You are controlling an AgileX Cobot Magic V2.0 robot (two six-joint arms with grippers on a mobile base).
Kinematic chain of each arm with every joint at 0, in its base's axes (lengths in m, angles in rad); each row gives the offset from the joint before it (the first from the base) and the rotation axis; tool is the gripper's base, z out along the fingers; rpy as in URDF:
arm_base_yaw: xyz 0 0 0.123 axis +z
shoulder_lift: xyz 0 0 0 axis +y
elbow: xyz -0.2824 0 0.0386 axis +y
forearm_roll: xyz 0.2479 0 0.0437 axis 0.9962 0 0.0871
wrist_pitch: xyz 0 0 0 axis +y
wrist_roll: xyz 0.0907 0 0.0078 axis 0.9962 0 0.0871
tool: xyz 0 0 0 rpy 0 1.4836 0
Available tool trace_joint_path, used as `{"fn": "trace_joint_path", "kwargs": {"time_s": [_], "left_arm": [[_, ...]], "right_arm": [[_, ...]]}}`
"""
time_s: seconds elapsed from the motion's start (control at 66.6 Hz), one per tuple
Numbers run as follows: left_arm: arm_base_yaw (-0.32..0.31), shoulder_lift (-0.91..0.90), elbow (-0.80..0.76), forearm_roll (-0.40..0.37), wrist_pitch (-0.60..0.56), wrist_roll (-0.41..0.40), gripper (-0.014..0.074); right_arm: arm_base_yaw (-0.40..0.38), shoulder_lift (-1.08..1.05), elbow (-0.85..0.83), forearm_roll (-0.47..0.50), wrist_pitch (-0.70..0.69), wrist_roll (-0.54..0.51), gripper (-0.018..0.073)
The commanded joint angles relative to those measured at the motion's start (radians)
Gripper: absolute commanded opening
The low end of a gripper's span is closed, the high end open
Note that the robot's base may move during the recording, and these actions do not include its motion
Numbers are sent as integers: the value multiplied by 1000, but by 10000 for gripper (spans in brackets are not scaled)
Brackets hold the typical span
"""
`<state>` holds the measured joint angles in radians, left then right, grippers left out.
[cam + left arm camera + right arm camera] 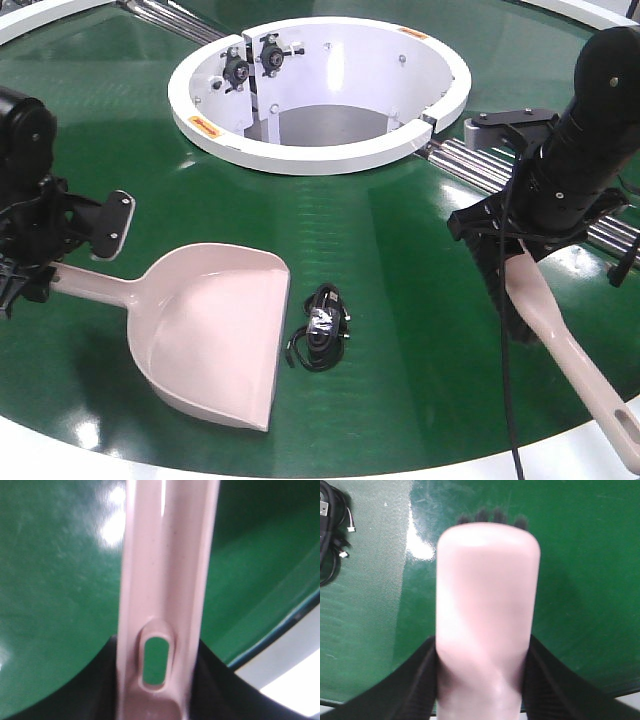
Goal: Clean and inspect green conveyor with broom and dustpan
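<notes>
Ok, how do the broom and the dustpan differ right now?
The dustpan is a wide shallow scoop lying flat on the green conveyor; the broom is a narrow bar, held tilted. The dustpan sits in the left pincer, its open edge next to the black cable; the broom sits in the right pincer, apart from the cable. Both are pale pink plastic with a holed handle.

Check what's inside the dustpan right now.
Nothing visible; the dustpan is bare inside. The black cable lies outside, by its open edge. The green conveyor beneath is covered.
</notes>
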<state>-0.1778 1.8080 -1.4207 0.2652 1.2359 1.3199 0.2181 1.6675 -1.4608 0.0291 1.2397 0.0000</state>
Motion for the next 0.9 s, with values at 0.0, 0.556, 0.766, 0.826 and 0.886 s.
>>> {"fn": "trace_joint_path", "kwargs": {"time_s": [0.0,0.556,0.766,0.826,0.886], "left_arm": [[-28,-24,-32,-82,24,-44,-8],[-74,20,-49,-186,24,-123,-7],[-74,20,-49,-194,24,-165,-6],[-74,20,-49,-194,23,-165,-6],[-74,20,-49,-194,23,-165,-6]], "right_arm": [[-3,-45,-25,-2,50,0,-3],[-3,-45,-25,-2,50,0,-3],[-3,-45,-25,-2,50,0,-3],[-3,-45,-25,-2,50,0,-3],[-3,-45,-25,-2,50,0,-3]]}}
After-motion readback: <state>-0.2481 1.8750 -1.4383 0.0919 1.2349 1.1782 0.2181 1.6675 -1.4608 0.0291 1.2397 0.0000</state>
